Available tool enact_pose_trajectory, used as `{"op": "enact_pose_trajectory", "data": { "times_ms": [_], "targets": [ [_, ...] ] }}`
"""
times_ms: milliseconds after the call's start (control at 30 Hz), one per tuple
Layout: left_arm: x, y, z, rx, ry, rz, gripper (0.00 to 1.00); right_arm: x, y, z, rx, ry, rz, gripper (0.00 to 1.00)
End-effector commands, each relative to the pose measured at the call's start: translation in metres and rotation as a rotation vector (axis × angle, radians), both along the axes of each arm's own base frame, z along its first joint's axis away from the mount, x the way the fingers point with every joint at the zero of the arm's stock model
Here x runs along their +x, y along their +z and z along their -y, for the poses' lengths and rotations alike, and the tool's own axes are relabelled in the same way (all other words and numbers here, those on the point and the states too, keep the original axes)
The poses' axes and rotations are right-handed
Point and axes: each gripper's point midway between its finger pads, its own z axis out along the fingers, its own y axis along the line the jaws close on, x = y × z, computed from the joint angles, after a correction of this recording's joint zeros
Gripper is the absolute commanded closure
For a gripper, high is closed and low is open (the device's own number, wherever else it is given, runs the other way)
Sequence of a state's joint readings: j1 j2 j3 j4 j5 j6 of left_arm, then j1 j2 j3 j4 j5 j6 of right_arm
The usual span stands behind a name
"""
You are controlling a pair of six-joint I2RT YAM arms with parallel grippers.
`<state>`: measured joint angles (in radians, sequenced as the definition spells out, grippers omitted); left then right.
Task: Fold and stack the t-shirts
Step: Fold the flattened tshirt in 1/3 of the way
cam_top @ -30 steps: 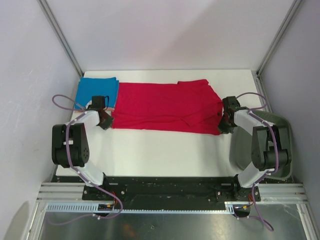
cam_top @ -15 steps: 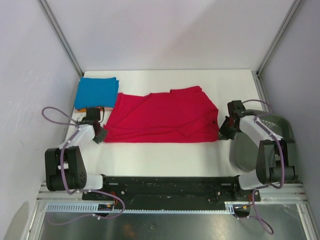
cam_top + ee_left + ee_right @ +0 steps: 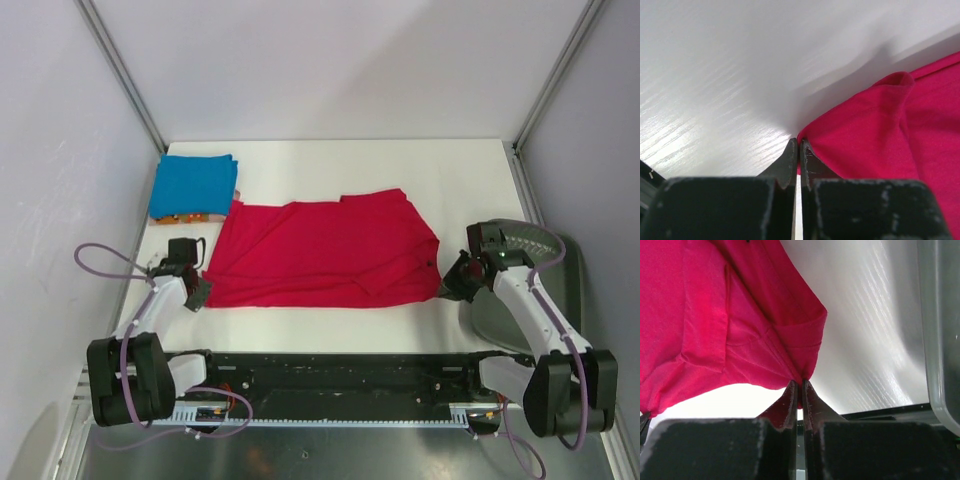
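The red t-shirt (image 3: 320,250) lies spread across the middle of the white table, its cloth also filling the wrist views (image 3: 890,130) (image 3: 715,315). My left gripper (image 3: 199,292) (image 3: 799,145) is shut on its near left corner. My right gripper (image 3: 452,280) (image 3: 800,385) is shut on its near right corner by the sleeve. Both corners sit low over the table's front. A folded blue t-shirt (image 3: 195,183) rests at the far left on an orange t-shirt (image 3: 185,216), of which only an edge shows.
A dark grey bin (image 3: 525,285) stands at the right edge of the table, under my right arm. Grey walls and metal posts enclose the table on three sides. The black rail with the arm bases runs along the front.
Both grippers have pulled the red t-shirt toward the front edge of the table. Its left end has come off the blue t-shirt, and the orange edge under the blue one now shows.
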<state>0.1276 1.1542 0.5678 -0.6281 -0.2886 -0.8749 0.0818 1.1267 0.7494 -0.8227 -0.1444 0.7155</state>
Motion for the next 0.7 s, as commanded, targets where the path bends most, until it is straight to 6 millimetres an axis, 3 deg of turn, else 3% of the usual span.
{"op": "enact_pose_trajectory", "data": {
  "times_ms": [0,233,267,367,500,600,667],
  "targets": [
    [-0.011,0.000,-0.005,0.015,0.050,0.006,1.00,-0.029,0.003,0.000,0.021,-0.051,-0.057,1.00],
    [-0.020,0.002,-0.004,0.018,0.059,0.026,1.00,-0.061,0.006,0.005,0.017,-0.099,-0.100,0.99],
    [-0.021,0.002,-0.004,0.019,0.058,0.026,1.00,-0.064,0.006,0.007,0.013,-0.102,-0.106,0.96],
    [-0.022,0.003,-0.003,0.016,0.056,0.034,0.98,-0.070,0.007,0.014,-0.015,-0.104,-0.102,0.71],
    [-0.016,0.017,-0.003,0.018,0.036,0.083,0.78,-0.060,0.017,0.015,-0.028,-0.069,-0.026,0.51],
    [-0.002,0.040,-0.005,0.045,-0.015,0.144,0.57,-0.042,0.029,0.010,-0.061,-0.013,0.056,0.48],
    [0.007,0.057,-0.007,0.070,-0.055,0.181,0.53,-0.026,0.037,-0.001,-0.081,0.037,0.117,0.47]
  ]
}}
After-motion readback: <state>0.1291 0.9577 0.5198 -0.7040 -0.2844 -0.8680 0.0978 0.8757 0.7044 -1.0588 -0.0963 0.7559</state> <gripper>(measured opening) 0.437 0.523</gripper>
